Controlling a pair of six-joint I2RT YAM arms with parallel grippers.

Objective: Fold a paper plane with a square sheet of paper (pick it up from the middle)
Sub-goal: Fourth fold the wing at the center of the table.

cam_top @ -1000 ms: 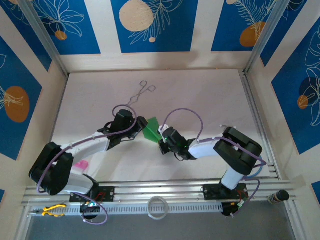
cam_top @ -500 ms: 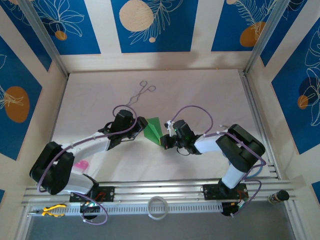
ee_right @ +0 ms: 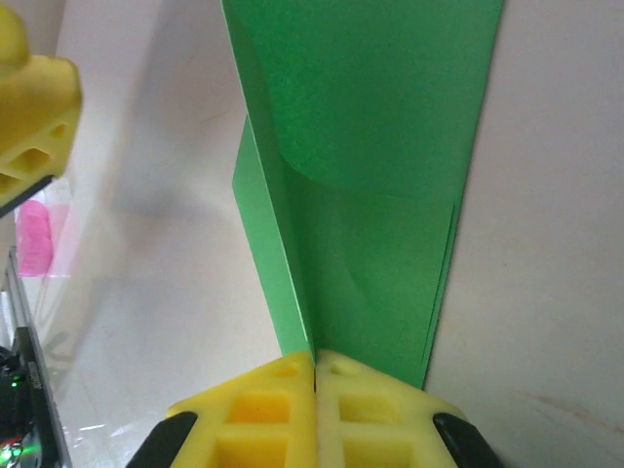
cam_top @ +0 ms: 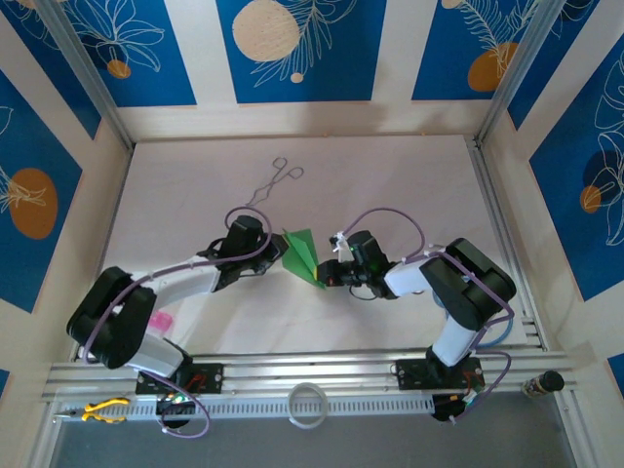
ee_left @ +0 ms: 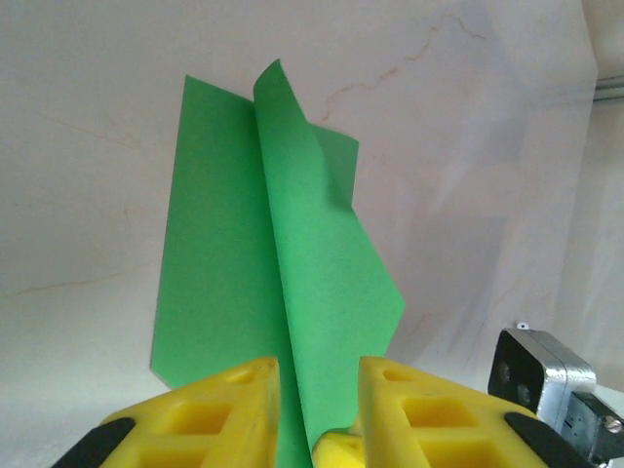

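Roughly at the middle of the table (cam_top: 195, 185), the paper (cam_top: 302, 255) sits between the two grippers, which face it from opposite sides. It is partly folded. From above, its long axis runs diagonally, with a broad end toward the far left and a narrow end toward the near right. That narrow end points at the right gripper (cam_top: 325, 276).

The right gripper's yellow fingers (ee_right: 263, 400) are pressed together on the paper's near edge. In the right wrist view the paper (ee_right: 380, 146) rises straight out of the seam between them (ee_right: 314, 363), with a crease running away from the fingers along its length.

The left gripper (cam_top: 278, 255) is at the paper's left side. In the left wrist view its jaws stand a little apart (ee_left: 319, 375), both fingers above the paper, short of a flap that curls up from the centre fold. A gap shows between finger and paper, so this is a hover and not a pinch. The rest of the paper (ee_left: 224, 283) lies flat on the table, stretching away from the fingers.

Forceps (cam_top: 275, 182) lie well apart on the far side. A pink item (cam_top: 159, 322) rests near the left arm's base, and in the right wrist view it (ee_right: 34, 239) seems to be in a clear wrapper.
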